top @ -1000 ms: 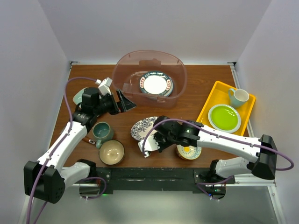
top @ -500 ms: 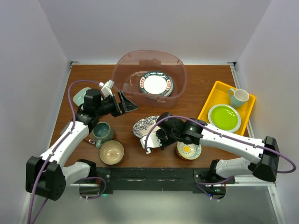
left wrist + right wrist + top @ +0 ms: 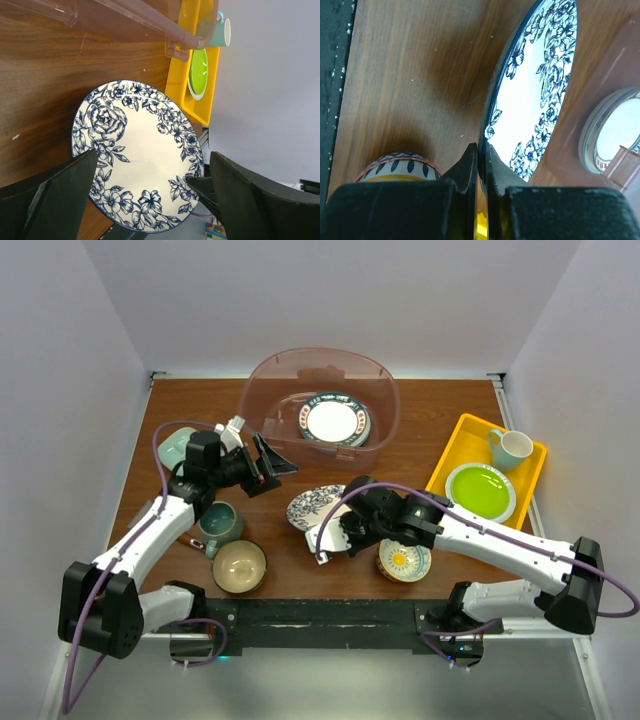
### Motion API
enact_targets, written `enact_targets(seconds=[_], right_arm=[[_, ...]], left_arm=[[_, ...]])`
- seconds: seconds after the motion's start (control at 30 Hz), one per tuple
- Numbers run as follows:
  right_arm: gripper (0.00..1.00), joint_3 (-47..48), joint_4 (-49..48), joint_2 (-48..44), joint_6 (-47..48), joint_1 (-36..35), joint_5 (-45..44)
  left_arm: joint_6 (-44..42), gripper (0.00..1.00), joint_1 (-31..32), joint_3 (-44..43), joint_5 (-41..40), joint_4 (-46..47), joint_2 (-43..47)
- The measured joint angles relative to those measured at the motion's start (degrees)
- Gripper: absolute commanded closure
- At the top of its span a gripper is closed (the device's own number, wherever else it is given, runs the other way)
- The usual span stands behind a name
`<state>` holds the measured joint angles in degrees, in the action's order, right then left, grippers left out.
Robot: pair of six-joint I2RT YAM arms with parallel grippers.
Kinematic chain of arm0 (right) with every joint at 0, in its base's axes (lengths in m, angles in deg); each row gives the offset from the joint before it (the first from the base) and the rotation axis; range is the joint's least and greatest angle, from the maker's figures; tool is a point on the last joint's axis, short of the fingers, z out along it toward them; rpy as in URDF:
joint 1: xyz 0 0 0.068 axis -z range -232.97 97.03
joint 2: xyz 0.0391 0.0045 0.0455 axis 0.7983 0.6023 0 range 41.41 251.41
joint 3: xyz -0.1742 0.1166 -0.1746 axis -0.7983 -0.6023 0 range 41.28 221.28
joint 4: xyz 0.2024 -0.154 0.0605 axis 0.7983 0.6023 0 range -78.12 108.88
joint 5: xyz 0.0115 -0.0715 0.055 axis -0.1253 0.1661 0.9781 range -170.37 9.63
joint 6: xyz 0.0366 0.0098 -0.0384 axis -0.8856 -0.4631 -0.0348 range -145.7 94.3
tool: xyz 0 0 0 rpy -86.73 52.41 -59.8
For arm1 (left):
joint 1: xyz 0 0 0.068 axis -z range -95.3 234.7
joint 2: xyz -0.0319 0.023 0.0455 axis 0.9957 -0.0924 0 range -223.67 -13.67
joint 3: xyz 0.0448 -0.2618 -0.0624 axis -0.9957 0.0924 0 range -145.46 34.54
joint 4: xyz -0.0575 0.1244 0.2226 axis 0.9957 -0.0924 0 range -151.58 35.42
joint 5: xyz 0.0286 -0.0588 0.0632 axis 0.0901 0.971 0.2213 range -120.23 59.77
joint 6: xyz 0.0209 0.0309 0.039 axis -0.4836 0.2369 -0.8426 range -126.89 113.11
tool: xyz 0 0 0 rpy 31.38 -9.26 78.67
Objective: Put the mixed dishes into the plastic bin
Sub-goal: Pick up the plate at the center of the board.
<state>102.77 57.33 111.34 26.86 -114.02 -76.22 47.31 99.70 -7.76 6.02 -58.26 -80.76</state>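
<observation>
The table [image 3: 440,415] carries everything, and the bin [image 3: 262,390] stands at its far middle with a stack of plates [image 3: 335,422] already inside. On the right the tray [image 3: 462,445] holds a lime plate and a pale mug, which we leave alone.

The dish in hand is the blue plate [image 3: 312,506], which lies in front of the bin and between the two arms. It seems tipped, with its near rim raised off the wood. We judge it stiff, fairly heavy for a rim pinch, glazed and so slippery, and likely to chip if it knocks the bin's wall. The rim is the only place to take it. A hold there lets the plate swing, so we would carry it slowly and go over the bin's wall rather than against it.

The right arm reaches in from the right, elbow bent, wrist low over the table. The right gripper [image 3: 481,151] is clamped on the plate's near rim, fingers nearly meeting across its thin edge. The left arm stretches forward along the left side. The left gripper [image 3: 272,466] hangs just before the bin's near-left wall with its jaws spread wide and holding nothing, and its camera looks across at the plate.

Other dishes wait on the table. The tan bowl [image 3: 239,565] and the mug [image 3: 218,523] sit near the left arm, and the patterned bowl [image 3: 404,562] is just beside the right wrist.
</observation>
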Motion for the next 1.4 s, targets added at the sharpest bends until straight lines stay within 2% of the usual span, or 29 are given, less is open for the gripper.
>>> enact_targets(seconds=[0.37,0.83,0.97,1.1,1.17,1.2,1.23,1.3,1.33,1.4], right_arm=[[1.0,0.66,0.35,0.0,0.0,0.37,0.02],[1.0,4.22,0.63,-0.5,-0.44,2.6,-0.07],[1.0,6.12,0.52,0.79,-1.22,2.58,0.15],[1.0,7.13,-0.87,2.47,-1.88,2.58,0.13],[1.0,7.17,-1.4,2.97,-2.23,2.58,0.13],[1.0,7.17,-1.49,3.23,-2.4,2.58,0.17],[1.0,7.17,-1.55,3.43,-2.54,2.58,0.2],[1.0,7.17,-1.73,3.87,-2.75,2.58,0.5],[1.0,7.17,-1.81,4.07,-2.89,2.58,0.66],[1.0,7.17,-1.79,4.28,-3.41,2.58,1.03]], left_arm=[[5.05,0.0,0.02,0.52,-0.48,-0.37,-1.44],[6.69,0.0,0.02,0.98,-3.96,-7.93,-1.53],[9.11,0.04,0.02,2.69,-3.8,-6.91,-1.53],[11.89,0.19,0.02,5.05,-3.08,-4.7,-1.53],[13.16,0.33,0.02,5.95,-2.64,-3.56,-1.46],[13.77,0.4,0.02,6.23,-2.45,-2.95,-1.38],[14.12,0.55,0.02,6.47,-2.25,-2.43,-1.2],[14.67,0.7,0.02,6.64,-1.79,-1.46,-0.72],[15.21,0.84,0.02,6.64,-1.73,-1.11,-0.59],[15.26,0.96,0.0,6.75,-1.92,-0.85,-0.26]])
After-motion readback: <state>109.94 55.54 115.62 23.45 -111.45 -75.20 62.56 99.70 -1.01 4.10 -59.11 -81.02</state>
